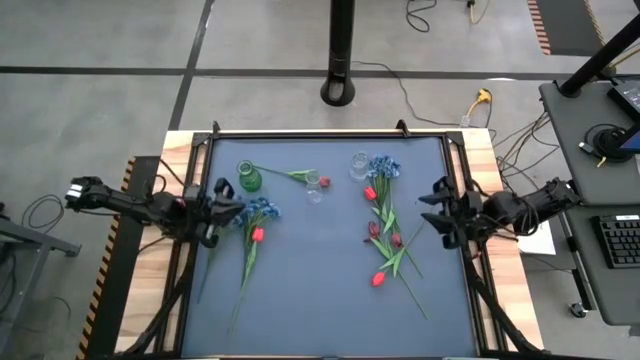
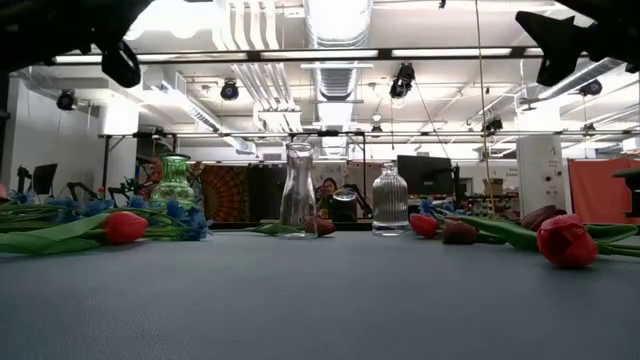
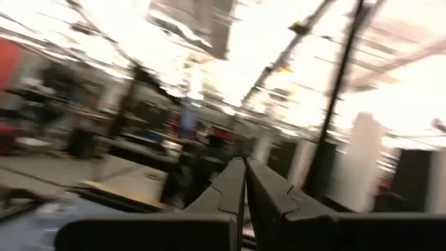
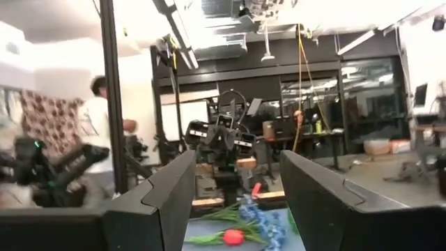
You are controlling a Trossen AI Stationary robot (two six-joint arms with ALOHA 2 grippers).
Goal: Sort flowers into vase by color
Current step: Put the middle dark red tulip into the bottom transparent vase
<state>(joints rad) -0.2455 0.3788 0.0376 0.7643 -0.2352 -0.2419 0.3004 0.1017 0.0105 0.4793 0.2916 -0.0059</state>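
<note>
Flowers (image 1: 385,225) strewn flat beside three vases (image 1: 249,178) — left end effector (image 1: 232,200) pinched empty, right end effector (image 1: 432,212) parted, empty

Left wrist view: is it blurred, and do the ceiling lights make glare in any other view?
Left wrist view: strongly smeared, room unreadable, only the shut fingers sharp. Low view: bright ceiling strips wash out the top; the red bud close by looks soft. High view: even light, no glare.

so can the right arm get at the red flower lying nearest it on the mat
Probably yes. The right gripper hangs open at the mat's right edge, and the red flower lies just inward of it among crossed green stems. Nothing stands between them; the clear vase is farther back. The tangled stems may complicate a clean pick.
</note>
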